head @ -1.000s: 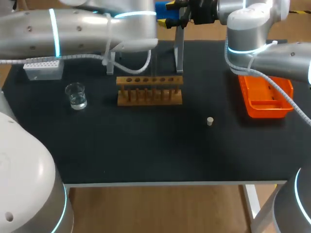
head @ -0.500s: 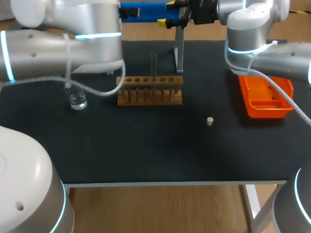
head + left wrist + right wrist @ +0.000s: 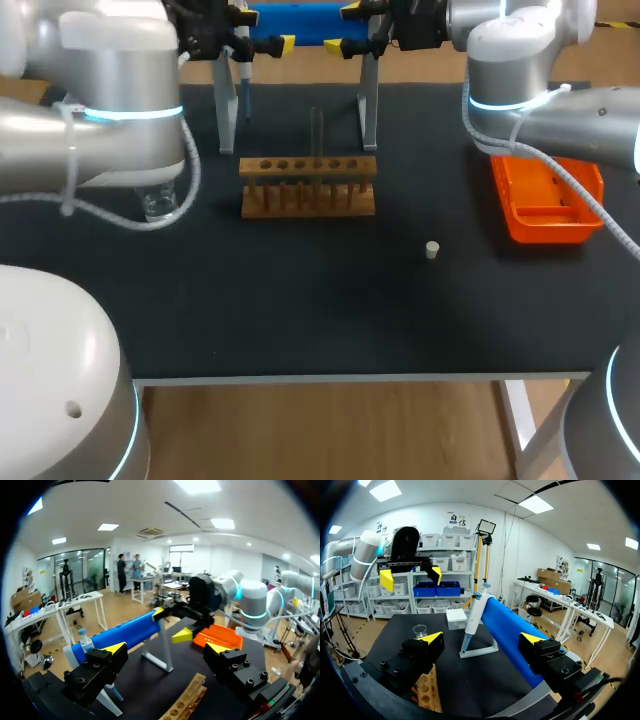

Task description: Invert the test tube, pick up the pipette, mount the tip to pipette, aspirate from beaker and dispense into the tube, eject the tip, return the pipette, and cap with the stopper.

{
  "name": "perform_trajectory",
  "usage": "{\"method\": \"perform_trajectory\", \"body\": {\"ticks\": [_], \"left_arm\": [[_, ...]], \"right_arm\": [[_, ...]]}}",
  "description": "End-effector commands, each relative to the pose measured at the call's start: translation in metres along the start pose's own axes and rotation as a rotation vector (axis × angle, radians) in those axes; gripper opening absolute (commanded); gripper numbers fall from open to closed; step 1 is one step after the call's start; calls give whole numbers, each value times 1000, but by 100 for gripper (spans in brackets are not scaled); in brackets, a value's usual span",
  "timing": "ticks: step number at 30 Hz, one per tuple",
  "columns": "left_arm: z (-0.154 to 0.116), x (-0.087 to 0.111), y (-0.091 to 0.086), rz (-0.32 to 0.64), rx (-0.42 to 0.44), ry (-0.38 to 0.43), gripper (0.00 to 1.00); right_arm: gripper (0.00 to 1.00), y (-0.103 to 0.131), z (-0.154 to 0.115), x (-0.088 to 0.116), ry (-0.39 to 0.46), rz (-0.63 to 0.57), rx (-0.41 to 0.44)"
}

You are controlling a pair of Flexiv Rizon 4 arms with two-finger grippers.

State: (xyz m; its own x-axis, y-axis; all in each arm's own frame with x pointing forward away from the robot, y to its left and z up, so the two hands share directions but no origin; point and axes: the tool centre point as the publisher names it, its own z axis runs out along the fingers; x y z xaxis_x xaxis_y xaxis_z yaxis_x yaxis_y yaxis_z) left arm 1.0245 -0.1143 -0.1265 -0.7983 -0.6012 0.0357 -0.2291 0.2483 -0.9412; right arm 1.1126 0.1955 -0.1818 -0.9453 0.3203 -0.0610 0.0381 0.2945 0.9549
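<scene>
Your left arm has swung off the middle of the table and out to the far left, so the left gripper (image 3: 262,28) now sits at the left end of the stand (image 3: 225,100), just beside the hanging pipette (image 3: 246,95); its fingers are spread with nothing between them; I judge the tube step done and the pipette pick-up beginning; your right arm has held its place

Nearest you, the stopper (image 3: 432,250) lies alone right of middle, well apart from everything, so you have room there; further back the test tube (image 3: 317,130) stands upright in the wooden rack (image 3: 308,185); the beaker (image 3: 160,205) is left of the rack, partly hidden under your left arm, so watch that elbow; the orange tray (image 3: 545,195) lies near the table's right edge, below your right arm; farthest, the stand runs along the far edge, and the right gripper (image 3: 344,30), fingers also spread and holding nothing, waits at its right end; the two grippers face each other along the blue bar (image 3: 300,15), so space there is tight
</scene>
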Motion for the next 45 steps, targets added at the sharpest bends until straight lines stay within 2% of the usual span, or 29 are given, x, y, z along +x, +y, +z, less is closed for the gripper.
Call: {"method": "perform_trajectory", "body": {"ticks": [1,6,18,25,33,40,45], "left_arm": [[-12,7,8,39,32,197,100],[-12,21,16,112,29,275,100],[-6,35,38,201,-6,343,100],[-4,38,57,205,-15,371,100],[11,37,78,217,-44,413,100],[28,38,91,232,-98,434,100],[38,43,94,241,-112,444,100]], "right_arm": [[100,0,-1,0,2,0,3],[100,0,-1,0,2,0,3],[100,0,-1,0,2,0,3],[100,0,-1,0,2,0,3],[100,0,-1,0,2,0,3],[100,0,-1,0,2,0,3],[100,0,-1,0,2,0,3]]}}
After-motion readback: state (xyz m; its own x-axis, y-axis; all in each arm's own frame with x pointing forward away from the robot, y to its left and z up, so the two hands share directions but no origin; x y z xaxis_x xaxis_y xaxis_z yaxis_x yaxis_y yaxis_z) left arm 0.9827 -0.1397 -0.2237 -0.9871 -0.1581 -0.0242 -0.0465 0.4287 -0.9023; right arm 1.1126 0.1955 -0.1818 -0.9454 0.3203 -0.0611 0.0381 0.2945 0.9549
